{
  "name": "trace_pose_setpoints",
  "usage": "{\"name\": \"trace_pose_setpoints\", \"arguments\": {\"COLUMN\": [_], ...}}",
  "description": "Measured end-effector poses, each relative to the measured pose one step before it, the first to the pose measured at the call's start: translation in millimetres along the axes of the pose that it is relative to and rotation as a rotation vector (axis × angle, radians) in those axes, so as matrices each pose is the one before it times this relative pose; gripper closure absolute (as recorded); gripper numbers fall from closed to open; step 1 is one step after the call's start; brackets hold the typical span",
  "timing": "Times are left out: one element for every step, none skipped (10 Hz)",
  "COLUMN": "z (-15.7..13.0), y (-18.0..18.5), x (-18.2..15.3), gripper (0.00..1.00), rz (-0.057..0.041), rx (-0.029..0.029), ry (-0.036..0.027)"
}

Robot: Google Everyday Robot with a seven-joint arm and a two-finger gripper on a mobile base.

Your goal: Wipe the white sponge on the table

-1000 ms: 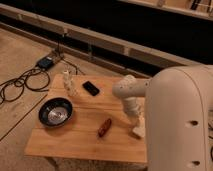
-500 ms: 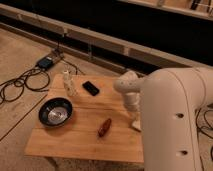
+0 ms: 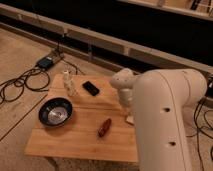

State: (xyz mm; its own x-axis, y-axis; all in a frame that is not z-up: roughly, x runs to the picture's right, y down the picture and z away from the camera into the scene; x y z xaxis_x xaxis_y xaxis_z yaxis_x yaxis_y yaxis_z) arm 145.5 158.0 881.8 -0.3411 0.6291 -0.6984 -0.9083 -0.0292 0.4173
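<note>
The light-brown wooden table [image 3: 75, 135] fills the middle of the camera view. My white arm comes in from the right and bends down over the table's right side. The gripper [image 3: 128, 116] hangs at the end of the wrist, low over the planks near the right edge. It is shut on a small off-white piece at its tip, the white sponge [image 3: 130, 120], which rests on or just above the tabletop. My arm's large white body hides the table's right edge and most of the gripper.
A dark bowl [image 3: 55, 111] sits at the table's left. Behind it stands a small pale bottle [image 3: 68, 84], with a flat black object [image 3: 90, 88] beside it. A reddish-brown oblong item [image 3: 104, 127] lies left of the gripper. Cables and a box [image 3: 46, 62] lie on the floor.
The gripper and the pale sponge have slid a little left and toward the table's back. My arm's white body now covers more of the right side.
</note>
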Motion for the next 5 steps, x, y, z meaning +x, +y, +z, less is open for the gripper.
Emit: {"name": "trace_pose_setpoints", "arguments": {"z": [-2.93, -4.42, -3.22, -1.22, -0.97], "y": [14.06, 20.12, 21.27, 11.66, 10.34], "x": [3.75, 9.99, 15.25, 13.24, 17.06], "gripper": [1.0, 1.0, 1.0, 1.0, 1.0], "rz": [-0.01368, -0.0182, -0.01245, 0.0044, 0.01282], "rx": [-0.02754, -0.03349, -0.03856, -0.03045, -0.03737], "ry": [0.00751, 0.01351, 0.02428, 0.02429, 0.0312]}}
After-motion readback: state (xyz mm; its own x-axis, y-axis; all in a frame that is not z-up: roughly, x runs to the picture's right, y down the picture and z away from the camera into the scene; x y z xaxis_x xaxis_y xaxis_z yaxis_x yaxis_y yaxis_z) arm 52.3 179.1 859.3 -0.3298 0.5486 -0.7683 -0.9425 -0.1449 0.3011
